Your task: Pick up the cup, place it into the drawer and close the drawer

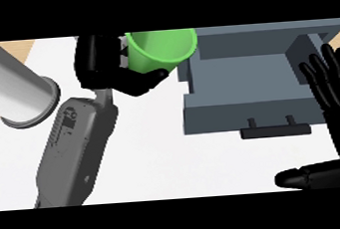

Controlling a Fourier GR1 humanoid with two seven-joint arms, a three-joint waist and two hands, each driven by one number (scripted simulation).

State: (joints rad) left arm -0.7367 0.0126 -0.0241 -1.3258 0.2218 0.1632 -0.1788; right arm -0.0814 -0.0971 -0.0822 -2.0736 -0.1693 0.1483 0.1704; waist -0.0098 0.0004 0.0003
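We see the cup [162, 49], bright green, at the upper middle of the frame, tipped so that its open mouth faces us, and it hangs just at the upper left corner of the drawer [239, 89], its rim overlapping the drawer's left wall. Our left hand [109, 66] has it: the black fingers and thumb are curled round the cup's left side and base, so the cup is off the counter [176, 161] and carried. We judge that we are in the carrying step, with the pick-up done and the placing not yet done. The next move, as we read it, calls for shifting the cup a little to the right and down until it sits over the open tray of the drawer, clear of the left wall, then uncurling the fingers; after that the drawer must be pushed in by its front, where the dark handle [275, 130] shows at the lower edge. The drawer stands pulled out from its grey cabinet [270, 32] at the upper right. Our right hand [336, 105] rests at the right edge of the frame, fingers straight and up, holding nothing. Counted: one cup, one drawer with one handle, one cabinet, two hands.
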